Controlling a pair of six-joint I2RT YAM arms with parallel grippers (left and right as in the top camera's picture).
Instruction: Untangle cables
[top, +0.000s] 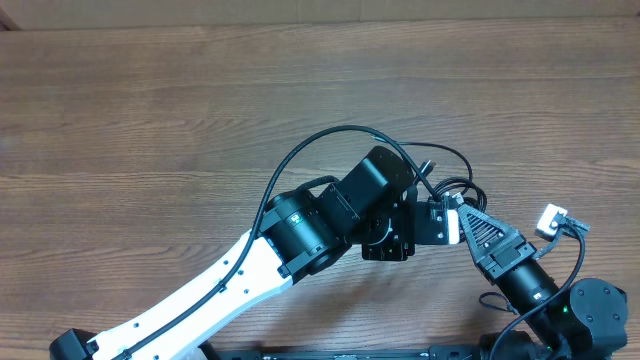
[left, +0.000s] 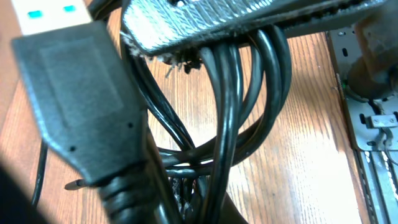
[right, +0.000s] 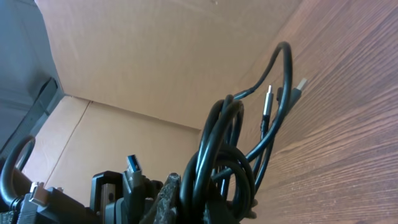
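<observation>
Both on the same knot. Left claw (top: 425, 212) is starting to open on the cables (top: 462, 186) from their 9 o'clock. Right claw (top: 455, 218) is clamped tight on them, coming in from 5 o'clock. Tips nearly touch, so neither arm is nearer. In overhead the loose loops fan out from the grip toward 12–1 o'clock over the worktop (top: 150, 120); can't tell if they rest on it. Right wrist view: the bundle's long axis runs straight out from the claw, with two small plug ends (right: 268, 96) free at the far tip. Left wrist view: fat USB plug (left: 68, 106) right at the lens. My read: the next pull wants the claws separating along 9–3, across that axis, not along it.
</observation>
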